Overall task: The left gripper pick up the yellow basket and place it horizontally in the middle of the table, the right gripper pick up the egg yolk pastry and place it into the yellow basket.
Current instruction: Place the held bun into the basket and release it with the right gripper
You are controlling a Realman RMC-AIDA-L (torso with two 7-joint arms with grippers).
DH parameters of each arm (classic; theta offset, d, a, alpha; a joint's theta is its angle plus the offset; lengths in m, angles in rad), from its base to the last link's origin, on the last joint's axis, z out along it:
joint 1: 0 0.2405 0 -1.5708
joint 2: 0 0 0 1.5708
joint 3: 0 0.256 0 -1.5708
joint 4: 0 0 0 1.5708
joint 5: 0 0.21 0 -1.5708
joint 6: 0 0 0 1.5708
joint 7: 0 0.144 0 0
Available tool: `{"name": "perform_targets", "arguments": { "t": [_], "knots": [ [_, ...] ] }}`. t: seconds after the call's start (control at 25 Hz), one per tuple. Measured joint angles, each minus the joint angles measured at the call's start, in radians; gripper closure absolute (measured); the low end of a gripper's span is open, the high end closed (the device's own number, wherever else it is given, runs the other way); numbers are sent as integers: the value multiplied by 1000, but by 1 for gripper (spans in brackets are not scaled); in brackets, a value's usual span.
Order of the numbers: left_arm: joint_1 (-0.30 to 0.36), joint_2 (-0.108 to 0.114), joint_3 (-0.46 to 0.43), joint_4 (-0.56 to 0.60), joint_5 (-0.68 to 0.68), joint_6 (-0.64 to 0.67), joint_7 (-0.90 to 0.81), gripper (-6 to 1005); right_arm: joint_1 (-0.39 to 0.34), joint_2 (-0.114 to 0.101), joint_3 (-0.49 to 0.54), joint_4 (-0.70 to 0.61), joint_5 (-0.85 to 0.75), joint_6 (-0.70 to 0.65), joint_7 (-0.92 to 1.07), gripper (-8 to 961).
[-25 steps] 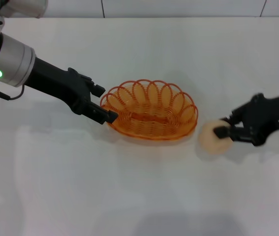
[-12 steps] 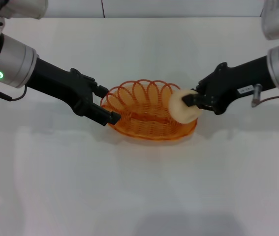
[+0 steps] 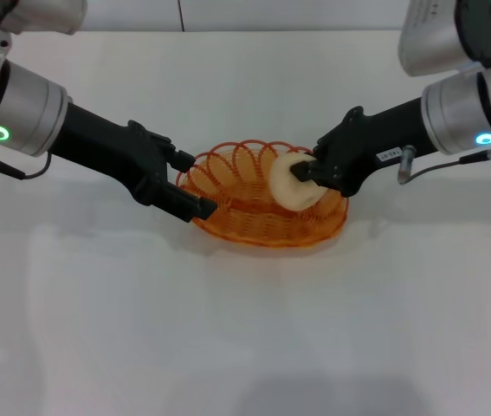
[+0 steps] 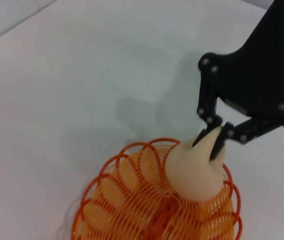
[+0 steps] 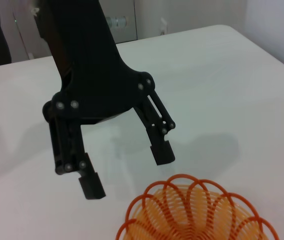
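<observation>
While clawed, pastry (image 3: 293, 182) (dome leftward)

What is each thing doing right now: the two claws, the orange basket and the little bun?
Left gripper: open, at the basket's left end.
Right gripper: shut on the bun, above the basket.
Oval orange-yellow wire basket: upright on the white table.
Round pale beige bun: held, not yet released.

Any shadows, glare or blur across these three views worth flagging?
Head view: soft shadows on the table; no glare. Left wrist view: a grey shadow beyond the yellow basket; the egg yolk pastry in the right gripper looks stretched. Right wrist view: the open left gripper casts faint shadows.
</observation>
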Motion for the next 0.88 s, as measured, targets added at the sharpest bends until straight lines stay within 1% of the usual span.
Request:
{"name": "perform_targets", "arguments": {
  "t": [0.44,0.8,0.88],
  "knots": [
    [2,3,0,0,-17,-1,0,125,11,0,-27,30,14,35,1,898],
    [12,3,0,2,-18,-5,0,124,11,-3,-40,14,36,26,-2,743],
    [16,4,0,2,-18,-5,0,124,-4,-5,-38,-13,50,21,-3,709]
  ]
}}
